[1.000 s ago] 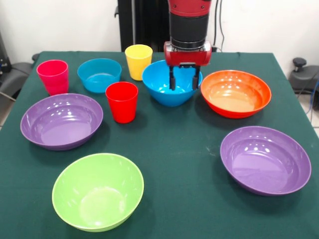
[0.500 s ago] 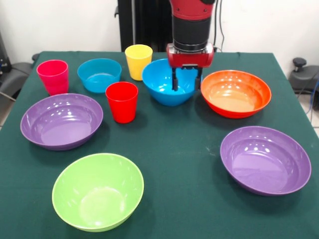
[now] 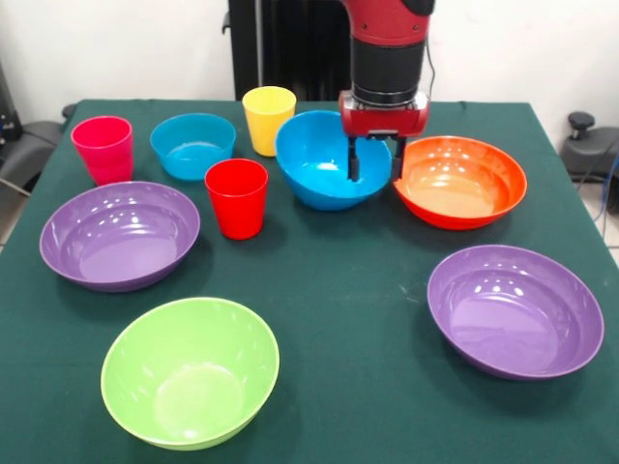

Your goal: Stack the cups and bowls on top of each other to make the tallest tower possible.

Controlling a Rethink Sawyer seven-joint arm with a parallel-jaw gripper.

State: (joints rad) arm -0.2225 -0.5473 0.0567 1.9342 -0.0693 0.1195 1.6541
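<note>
My gripper [image 3: 375, 161] is open at the right rim of the deep blue bowl [image 3: 314, 164]. One finger is inside the bowl and the other is outside, between it and the wide orange bowl [image 3: 464, 184]. The blue bowl looks slightly tipped. The smaller blue bowl [image 3: 191, 145], yellow cup [image 3: 268, 118], red cup [image 3: 236, 196] and pink-magenta cup [image 3: 103, 147] stand to the left. Two purple bowls [image 3: 118, 235] [image 3: 515, 309] and the lime green bowl [image 3: 190, 370] sit nearer the camera. All lie apart; no tower shows.
Everything stands on a dark green table cloth [image 3: 348, 290]. The robot's black pedestal [image 3: 280, 48] is at the far edge. A chair [image 3: 24, 145] stands at the far left and black equipment [image 3: 585, 145] at the right.
My gripper has moved right, from over the middle of the deep blue bowl to its right rim. The bowl now looks tipped. Finger spacing is unchanged.
</note>
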